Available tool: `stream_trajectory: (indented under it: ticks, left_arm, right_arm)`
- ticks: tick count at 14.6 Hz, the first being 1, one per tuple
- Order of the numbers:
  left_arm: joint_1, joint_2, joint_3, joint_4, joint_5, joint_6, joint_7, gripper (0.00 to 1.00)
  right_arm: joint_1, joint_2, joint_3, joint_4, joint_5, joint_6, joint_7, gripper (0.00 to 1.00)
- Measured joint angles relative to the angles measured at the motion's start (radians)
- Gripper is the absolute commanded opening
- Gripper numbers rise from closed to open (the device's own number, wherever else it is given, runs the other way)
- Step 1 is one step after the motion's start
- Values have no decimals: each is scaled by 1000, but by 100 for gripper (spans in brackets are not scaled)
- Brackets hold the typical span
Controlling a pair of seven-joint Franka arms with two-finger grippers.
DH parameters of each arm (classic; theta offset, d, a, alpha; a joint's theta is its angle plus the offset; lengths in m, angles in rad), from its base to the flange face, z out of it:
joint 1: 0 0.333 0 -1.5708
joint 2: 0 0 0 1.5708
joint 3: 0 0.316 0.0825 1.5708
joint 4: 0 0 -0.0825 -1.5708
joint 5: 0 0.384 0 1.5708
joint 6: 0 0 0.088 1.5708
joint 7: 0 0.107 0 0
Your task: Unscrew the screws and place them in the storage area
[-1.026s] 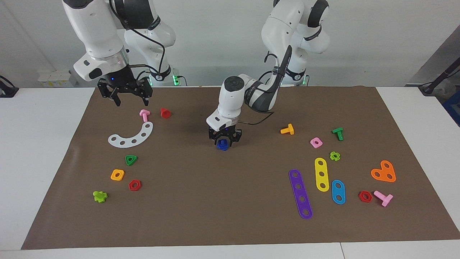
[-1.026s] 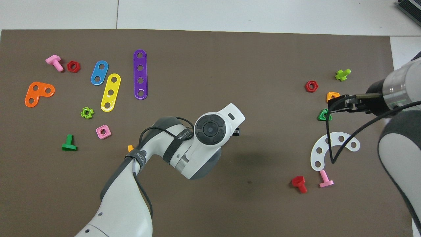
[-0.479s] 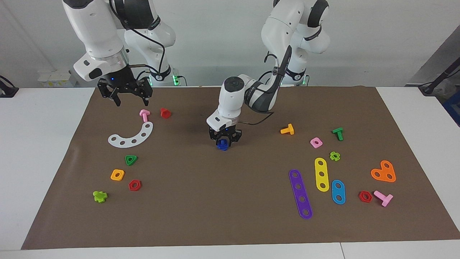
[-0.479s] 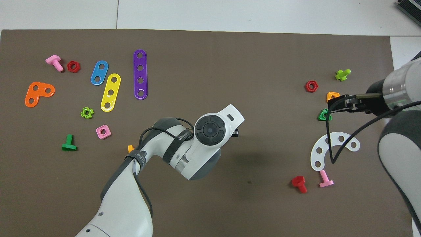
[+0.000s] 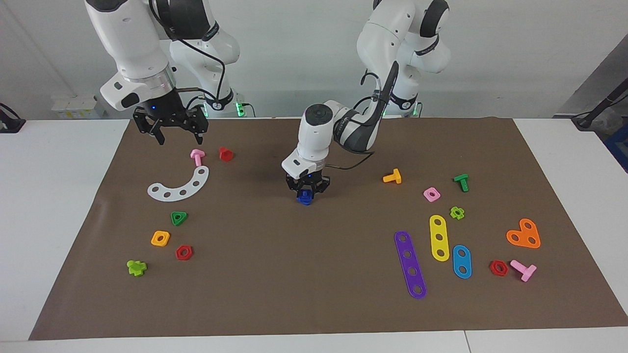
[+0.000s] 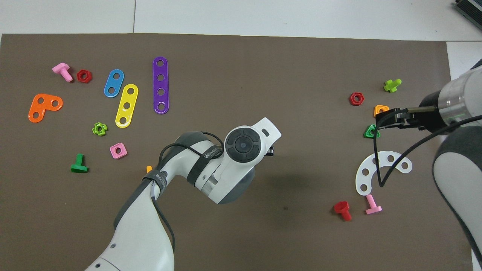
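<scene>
The blue screw (image 5: pixel 305 197), with its blue nut, is at the middle of the brown mat (image 5: pixel 314 294). My left gripper (image 5: pixel 307 190) points straight down and is shut on it, low over the mat. In the overhead view the left arm's wrist (image 6: pixel 243 145) hides both the screw and the fingers. My right gripper (image 5: pixel 170 128) hangs open and empty, raised over the right arm's end of the mat, and waits. It also shows in the overhead view (image 6: pixel 381 122).
A white curved strip (image 5: pixel 180 186), pink bolt (image 5: pixel 197 156), red bolt (image 5: pixel 225 154) and several nuts lie toward the right arm's end. Orange bolt (image 5: pixel 392 176), green bolt (image 5: pixel 461 182), purple strip (image 5: pixel 410 264), yellow and blue strips and an orange plate (image 5: pixel 524 234) lie toward the left arm's end.
The left gripper has closed on the blue screw, which stays in the same place. The right arm has not moved.
</scene>
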Motion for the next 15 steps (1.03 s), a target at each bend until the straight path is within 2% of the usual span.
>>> stream_trajectory:
  ticks: [4, 7, 9, 11, 15]
  left_arm:
    - [0, 0, 3, 139, -4, -194, -50, 0]
    - [24, -1, 21, 218, -26, -283, -67, 0]
    - [105, -13, 25, 249, -27, -330, -54, 0]
    - [206, -36, 27, 257, -30, -393, 38, 0]
    - [385, -53, 29, 222, -33, -431, 283, 0]
  right_arm:
    - [0, 0, -1, 0, 0, 0, 0, 100]
    - [-1, 0, -5, 0, 0, 0, 0, 100]
    - [2, 0, -2, -1, 0, 6, 0, 99]
    - [8, 0, 5, -8, 0, 21, 0, 98]
    - [105, 3, 8, -56, 0, 104, 87, 98]
